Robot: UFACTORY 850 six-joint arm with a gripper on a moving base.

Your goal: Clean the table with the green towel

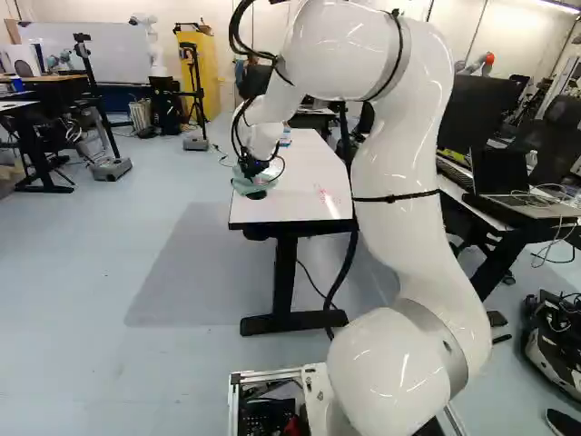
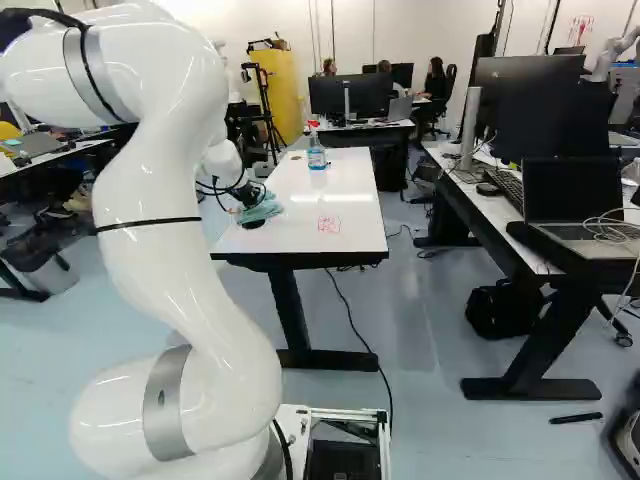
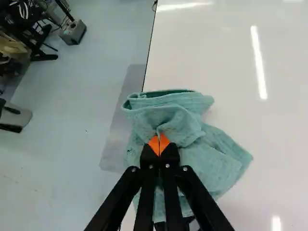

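A gripper [image 2: 250, 197] pinches the green towel [image 3: 175, 120] by a fold near the close end of the white table [image 3: 231, 57], apparently lapping its side edge; red marks [image 2: 329, 224] lie beside; a spray bottle [image 2: 317, 156] stands farther back.

Towel [image 3: 224, 166] on tabletop [image 2: 300, 190], near left corner. Scribble [image 2: 329, 224] on same surface, right of towel. Bottle [image 2: 317, 157] behind both, toward far end. Right of tabletop: desk [image 2: 478, 205], laptop [image 2: 575, 195] on it, bag [image 2: 495, 310] underneath.

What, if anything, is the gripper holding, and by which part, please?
The gripper holds the green towel by a pinched-up fold near its middle.
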